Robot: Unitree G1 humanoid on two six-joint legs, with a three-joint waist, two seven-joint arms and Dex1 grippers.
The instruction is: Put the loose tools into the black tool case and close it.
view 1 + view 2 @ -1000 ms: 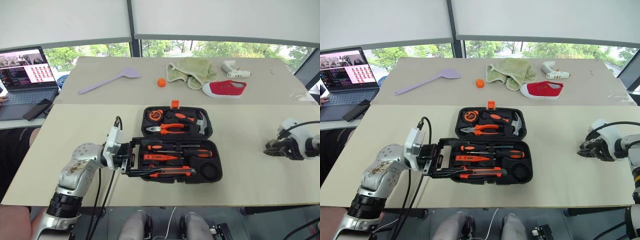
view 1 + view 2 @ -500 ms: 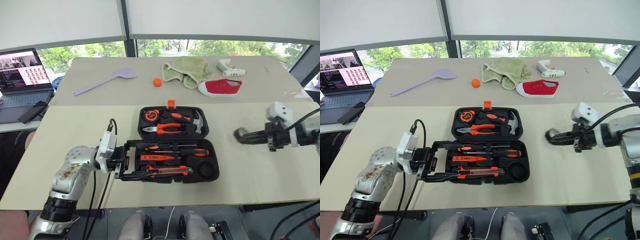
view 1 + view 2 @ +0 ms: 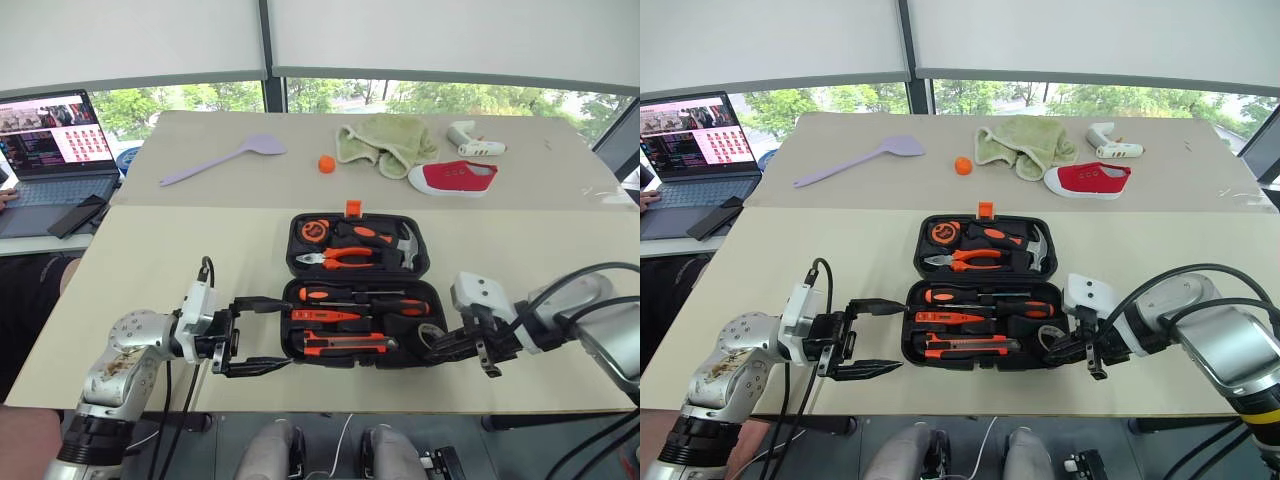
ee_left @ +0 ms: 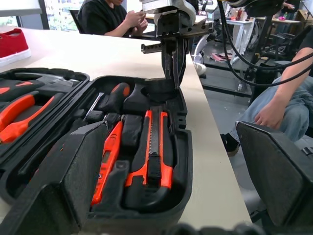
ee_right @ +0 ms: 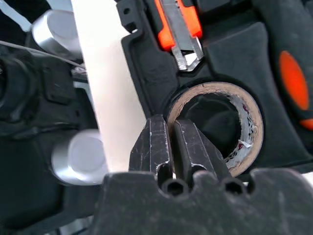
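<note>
The black tool case (image 3: 290, 330) lies open in the middle of the near table, with its orange latch (image 3: 352, 208) at the far side. Its near half holds two long screwdrivers (image 3: 360, 298), the slim orange tester (image 3: 320, 315), the utility knife (image 3: 345, 343) and the tape roll (image 5: 252, 115). My right gripper (image 3: 432, 348) is shut and points down at the case's right front corner, its tips at the tape roll's rim. My left gripper (image 3: 280, 333) stands open at the case's left end with nothing held.
Pliers (image 3: 340, 258) and a hammer (image 3: 405, 245) sit in the lid. On the far table lie a lilac spatula (image 3: 225, 160), an orange ball (image 3: 324, 164), a green cloth (image 3: 385, 142) and a red shoe (image 3: 452, 177). A laptop (image 3: 50, 140) stands far left. The case lies near the table's front edge.
My right arm has swung in from the far right to the case's right front corner, tipping downward and bringing the tape roll into its round slot. My left gripper has drawn back left off the case's end.
</note>
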